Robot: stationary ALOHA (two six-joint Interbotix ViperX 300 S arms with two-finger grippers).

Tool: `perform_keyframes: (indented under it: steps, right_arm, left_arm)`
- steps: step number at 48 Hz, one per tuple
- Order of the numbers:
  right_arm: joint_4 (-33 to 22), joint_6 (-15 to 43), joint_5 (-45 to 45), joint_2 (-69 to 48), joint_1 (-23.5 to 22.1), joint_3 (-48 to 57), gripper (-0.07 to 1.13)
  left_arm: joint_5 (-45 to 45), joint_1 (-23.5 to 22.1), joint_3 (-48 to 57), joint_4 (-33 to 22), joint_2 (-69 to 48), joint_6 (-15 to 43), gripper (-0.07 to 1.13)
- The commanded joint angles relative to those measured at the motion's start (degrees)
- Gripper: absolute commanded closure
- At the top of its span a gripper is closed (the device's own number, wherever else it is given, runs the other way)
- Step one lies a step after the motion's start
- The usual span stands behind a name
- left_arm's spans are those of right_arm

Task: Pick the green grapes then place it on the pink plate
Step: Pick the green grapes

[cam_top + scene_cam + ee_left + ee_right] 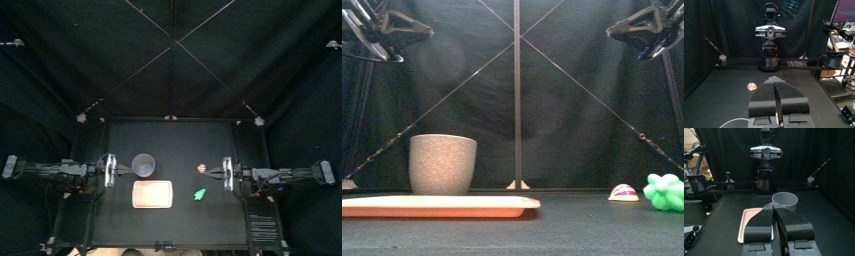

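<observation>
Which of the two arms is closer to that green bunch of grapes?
Right. The right gripper sits just beside the green grapes, slightly farther back; the left gripper is on the far side of the pink tray.

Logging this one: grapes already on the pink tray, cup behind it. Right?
No: the grapes lie on the table right of the tray, not on it, as the top view shows. The cup does stand behind the tray.

Overhead, low front, facing wrists; tray (pixel 154 195) shared by three
</observation>
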Motion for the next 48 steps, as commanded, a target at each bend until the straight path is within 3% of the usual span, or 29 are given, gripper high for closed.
perform_keyframes:
  steps: [1,10,15,25,30,40,44,48]
  right_arm:
    - [0.35,0.26,1.49,2.20,0.62,0.18,0.99]
    - [0.79,1.76,19.42,8.17,2.11,-0.09,0.99]
    - [4.04,3.69,27.60,13.01,2.11,-0.70,0.98]
    - [8.00,6.15,29.27,19.16,3.87,-2.02,0.92]
    - [10.46,7.56,29.18,20.74,5.01,-3.08,0.74]
    - [17.40,13.10,29.00,22.76,5.19,-2.99,0.22]
    - [18.02,15.29,29.09,23.20,5.36,-2.64,0.12]
    - [17.05,15.47,29.09,23.38,6.06,-2.64,0.12]
  left_arm:
    - [4.04,0.35,-2.55,-0.26,0.44,0.00,0.89]
    - [13.01,1.14,-3.08,-0.26,0.44,0.18,0.89]
    - [15.56,1.49,-2.81,-0.44,0.44,0.00,0.89]
    - [15.73,1.58,-2.55,-1.49,0.44,0.00,0.89]
    - [15.73,1.58,-2.55,-2.02,0.44,0.00,0.89]
    - [15.73,2.20,-2.37,-2.55,0.44,0.00,0.89]
    - [15.73,2.46,-2.02,-2.55,0.44,0.09,0.89]
    - [15.73,2.90,-1.67,-2.55,0.44,0.09,0.89]
